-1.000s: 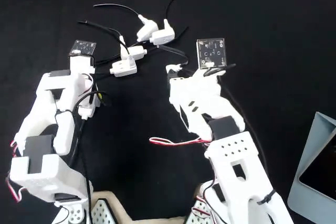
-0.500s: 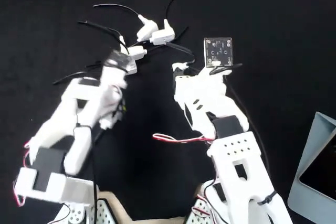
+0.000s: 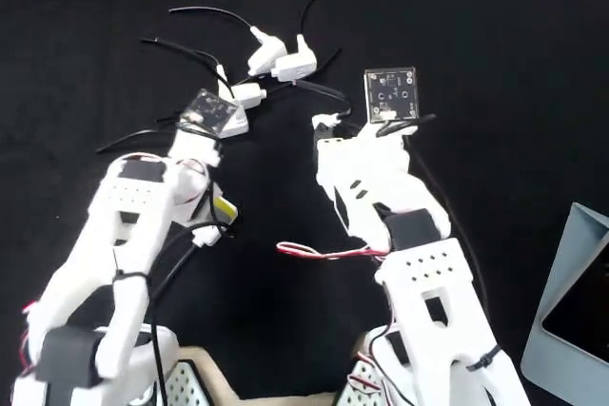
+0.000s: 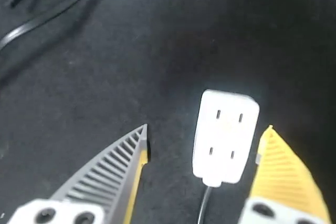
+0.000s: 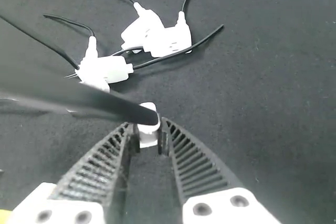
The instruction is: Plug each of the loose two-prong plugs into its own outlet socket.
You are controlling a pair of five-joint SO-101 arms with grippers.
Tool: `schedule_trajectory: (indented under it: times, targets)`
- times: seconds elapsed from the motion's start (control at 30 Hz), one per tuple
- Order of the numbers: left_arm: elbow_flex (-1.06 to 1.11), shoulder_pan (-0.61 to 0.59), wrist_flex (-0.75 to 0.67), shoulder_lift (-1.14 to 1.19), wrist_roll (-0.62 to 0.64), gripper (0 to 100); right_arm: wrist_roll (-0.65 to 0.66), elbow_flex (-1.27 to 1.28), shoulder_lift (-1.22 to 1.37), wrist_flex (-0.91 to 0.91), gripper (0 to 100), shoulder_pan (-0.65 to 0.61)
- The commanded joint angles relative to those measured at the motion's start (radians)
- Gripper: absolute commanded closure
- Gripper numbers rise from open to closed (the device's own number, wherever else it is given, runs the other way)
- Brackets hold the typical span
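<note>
A white outlet socket with two pairs of slots lies flat on the black cloth. It sits between the fingers of my open left gripper, closer to the yellow finger. My right gripper is shut on a small white two-prong plug, well above the cloth at mid-table. A black cable crosses in front of its fingertips. More white plugs and sockets on black cords lie beyond in a cluster: two pairs, also in the high view.
Black cords fan out from the cluster toward the table's far side. A grey-blue tray-like object stands at the right edge. The right half of the black cloth is bare.
My left arm has swung from the left side toward the centre, and its wrist now hangs over the socket by the cluster. My right arm shifted slightly.
</note>
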Motion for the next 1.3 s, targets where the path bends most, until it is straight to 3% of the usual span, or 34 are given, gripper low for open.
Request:
schedule_trajectory:
  times: [0.0,0.13,0.27,0.47,0.6,0.83,1.27]
  targets:
    - [-0.013,-0.048,0.087,-0.133,-0.018,67,0.015,-0.012,-0.016,-0.014,98.7,0.003]
    - [0.033,-0.173,0.101,-0.259,-0.006,67,0.12,-0.007,0.002,-0.015,98.7,-0.068]
    - [0.14,-0.292,0.06,-0.359,0.097,67,0.181,-0.024,0.104,-0.023,98.7,-0.184]
    - [0.297,-0.475,-0.069,-0.474,0.296,67,0.186,-0.134,0.306,-0.023,98.7,-0.282]
    - [0.369,-0.545,-0.117,-0.525,0.365,67,0.189,-0.182,0.4,-0.026,98.7,-0.37]
    - [0.417,-0.561,-0.123,-0.551,0.364,67,0.311,-0.196,0.499,-0.124,98.7,-0.454]
    - [0.418,-0.561,-0.123,-0.545,0.364,67,0.313,-0.24,0.595,-0.129,98.7,-0.493]
